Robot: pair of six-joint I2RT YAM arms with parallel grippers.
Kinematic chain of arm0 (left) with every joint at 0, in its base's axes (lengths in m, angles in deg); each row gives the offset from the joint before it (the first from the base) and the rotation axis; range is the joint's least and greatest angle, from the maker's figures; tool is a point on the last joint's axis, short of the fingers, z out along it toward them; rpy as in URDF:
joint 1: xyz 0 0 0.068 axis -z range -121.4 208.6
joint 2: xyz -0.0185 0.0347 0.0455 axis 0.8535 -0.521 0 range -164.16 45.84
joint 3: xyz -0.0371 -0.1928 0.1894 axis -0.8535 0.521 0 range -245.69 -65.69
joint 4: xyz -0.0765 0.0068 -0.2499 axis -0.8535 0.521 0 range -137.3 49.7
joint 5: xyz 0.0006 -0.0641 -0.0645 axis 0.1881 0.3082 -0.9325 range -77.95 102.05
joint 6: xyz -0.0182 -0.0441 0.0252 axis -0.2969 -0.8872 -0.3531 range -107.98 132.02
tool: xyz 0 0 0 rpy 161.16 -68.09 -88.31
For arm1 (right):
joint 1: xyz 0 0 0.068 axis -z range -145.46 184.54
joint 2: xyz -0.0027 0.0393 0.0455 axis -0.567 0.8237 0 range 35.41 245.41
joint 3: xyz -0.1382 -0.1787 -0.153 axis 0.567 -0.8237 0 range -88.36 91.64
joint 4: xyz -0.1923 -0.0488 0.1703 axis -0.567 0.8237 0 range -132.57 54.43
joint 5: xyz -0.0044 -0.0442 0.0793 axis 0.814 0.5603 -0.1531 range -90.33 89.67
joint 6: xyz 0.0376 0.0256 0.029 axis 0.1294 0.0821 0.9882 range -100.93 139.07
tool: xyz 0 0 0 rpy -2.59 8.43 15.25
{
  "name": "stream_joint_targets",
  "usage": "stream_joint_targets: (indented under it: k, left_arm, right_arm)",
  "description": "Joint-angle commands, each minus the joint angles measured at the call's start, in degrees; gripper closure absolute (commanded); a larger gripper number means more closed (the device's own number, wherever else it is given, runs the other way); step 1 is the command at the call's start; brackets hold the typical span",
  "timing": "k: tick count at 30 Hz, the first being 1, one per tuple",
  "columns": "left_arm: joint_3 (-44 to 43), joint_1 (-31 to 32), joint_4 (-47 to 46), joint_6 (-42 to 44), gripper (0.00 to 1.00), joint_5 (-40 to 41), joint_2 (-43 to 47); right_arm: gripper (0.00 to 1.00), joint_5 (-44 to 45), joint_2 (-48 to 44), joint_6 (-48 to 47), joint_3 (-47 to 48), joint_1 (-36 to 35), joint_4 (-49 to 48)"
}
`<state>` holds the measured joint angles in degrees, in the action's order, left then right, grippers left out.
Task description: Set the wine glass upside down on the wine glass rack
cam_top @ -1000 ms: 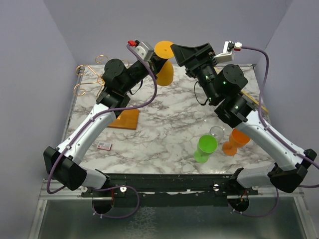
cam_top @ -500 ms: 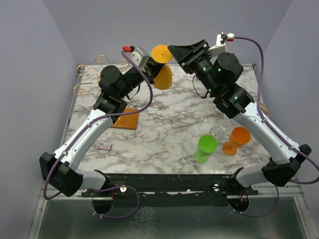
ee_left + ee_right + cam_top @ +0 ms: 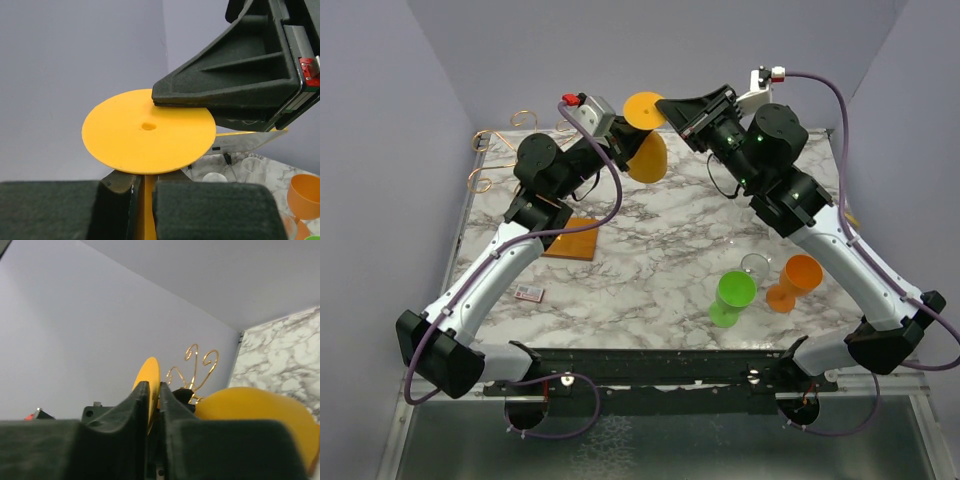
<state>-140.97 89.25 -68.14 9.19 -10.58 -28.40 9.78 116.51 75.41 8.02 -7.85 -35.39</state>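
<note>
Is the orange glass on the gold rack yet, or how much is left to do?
Not yet. Done: the orange glass is up off the table and upside down, foot up. In hand: the left fingers hold its stem while the right fingers pinch its foot. Left: carry it to the rack at the table's back left and hang it there.

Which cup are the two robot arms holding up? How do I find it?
At the far side of the white marble table, the left gripper and right gripper meet in the air. Between them is a yellow-orange plastic wine glass, its flat round foot on top. It is the only glass lifted up; the green glass, orange glass and clear glass stand on the table.
</note>
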Motion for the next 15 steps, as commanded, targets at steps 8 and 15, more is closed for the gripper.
stream_joint_targets:
  k: [8, 15]
  left_arm:
    - [1.0, 0.1, 7.5, -16.8, 0.21, 3.5, 4.8]
    - [0.6, 0.0, 13.3, -33.9, 0.14, 5.0, 8.6]
  right_arm:
    - [0.99, -2.9, -1.5, 1.5, -3.9, 2.8, -7.5]
    - [0.99, -4.1, -1.6, 0.6, -8.1, 4.0, -14.1]
